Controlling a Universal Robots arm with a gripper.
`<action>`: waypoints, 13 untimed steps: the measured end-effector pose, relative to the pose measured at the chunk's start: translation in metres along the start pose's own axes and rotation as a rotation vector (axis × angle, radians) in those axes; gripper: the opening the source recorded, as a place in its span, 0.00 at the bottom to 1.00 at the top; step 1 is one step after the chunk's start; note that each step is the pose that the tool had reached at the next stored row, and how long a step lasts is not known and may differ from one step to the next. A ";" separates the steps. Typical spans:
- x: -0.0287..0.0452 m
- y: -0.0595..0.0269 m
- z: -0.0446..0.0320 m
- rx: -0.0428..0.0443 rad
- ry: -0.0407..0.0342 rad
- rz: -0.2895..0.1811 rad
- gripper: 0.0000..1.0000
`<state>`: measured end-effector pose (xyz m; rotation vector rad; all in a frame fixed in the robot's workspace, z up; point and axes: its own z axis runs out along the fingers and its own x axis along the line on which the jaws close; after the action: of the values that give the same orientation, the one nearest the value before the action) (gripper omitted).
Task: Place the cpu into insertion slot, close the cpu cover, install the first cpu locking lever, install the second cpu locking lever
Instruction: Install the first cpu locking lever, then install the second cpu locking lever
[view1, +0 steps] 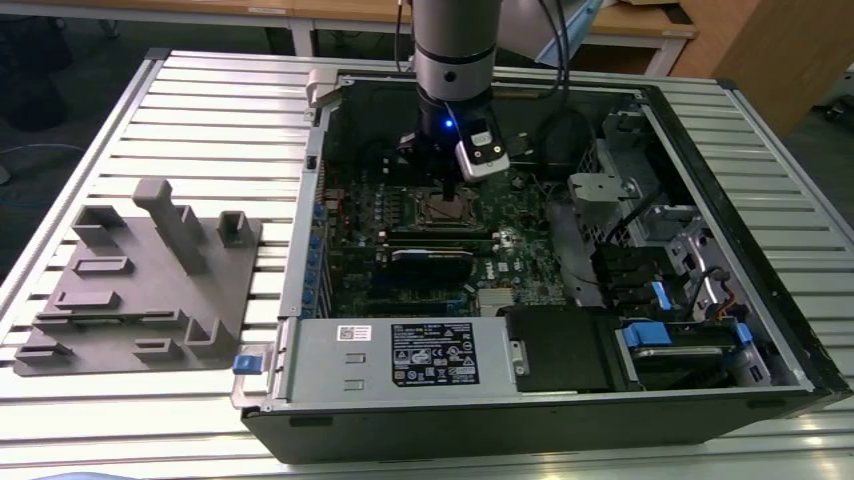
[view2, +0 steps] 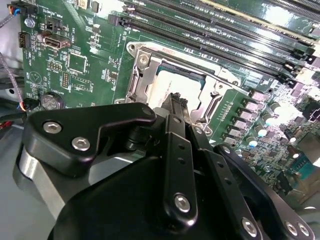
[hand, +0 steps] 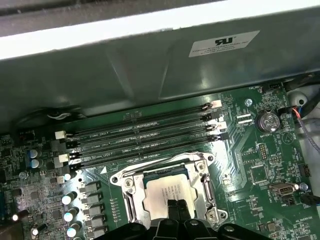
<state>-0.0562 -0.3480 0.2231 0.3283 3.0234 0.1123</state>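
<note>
The cpu (hand: 162, 191) lies flat in the insertion slot (view1: 447, 210) on the green board, its silver top showing through the cut-out of the cpu cover (hand: 133, 202). The cover lies down around the chip in both wrist views, cpu (view2: 170, 86) and cover (view2: 144, 75). A thin metal lever (hand: 165, 161) runs along the socket's edge by the memory slots. My gripper (hand: 178, 207) hangs straight over the socket, shut with nothing between its fingers, tips at the chip's edge. The same black fingers (view2: 175, 102) reach the cpu in the second wrist view, and the gripper (view1: 447, 190) stands inside the case.
Long black memory slots (hand: 145, 135) run beside the socket. The case wall (hand: 150, 75) rises close behind them. A power supply (view1: 400, 355) and drive bays (view1: 667, 300) fill the near side and the exterior view's right. A grey fixture (view1: 140, 280) sits on the table.
</note>
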 end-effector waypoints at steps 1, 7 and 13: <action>0.0000 0.0000 0.0000 0.0000 0.0000 0.000 0.11; -0.0001 0.0000 -0.0012 0.0005 0.0002 0.000 0.11; -0.0002 0.0001 -0.0018 0.0001 0.0000 0.000 0.11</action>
<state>-0.0562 -0.3480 0.2250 0.3284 3.0234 0.1122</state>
